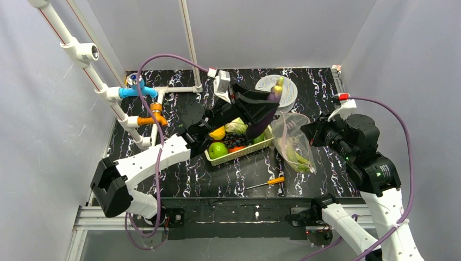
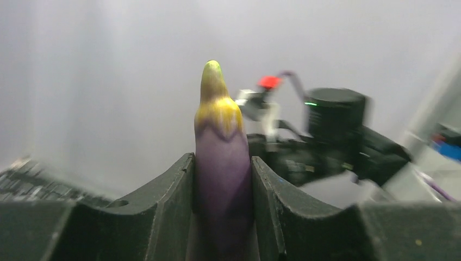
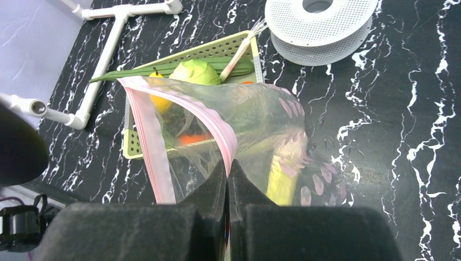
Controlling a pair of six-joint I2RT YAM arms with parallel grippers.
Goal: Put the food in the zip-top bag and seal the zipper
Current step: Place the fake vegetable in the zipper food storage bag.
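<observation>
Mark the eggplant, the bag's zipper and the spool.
eggplant (image 2: 223, 163), left wrist view, purple body
zipper (image 3: 148, 141), right wrist view, pink strip's left run
spool (image 3: 345, 19), right wrist view, perforated top face

Purple eggplant (image 2: 223, 179) showed a yellow-green cap; the clear bag (image 3: 266, 114) carried its pink zipper (image 3: 148, 141); the tabletop (image 3: 413, 109) was black marble, veined white.

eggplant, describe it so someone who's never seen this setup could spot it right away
On the black marbled table, find the pale-green basket of produce in the middle. Just above it the left gripper clamps a long eggplant. It is the only purple item in view, slim, with a yellow-green cap at its tip.
</observation>
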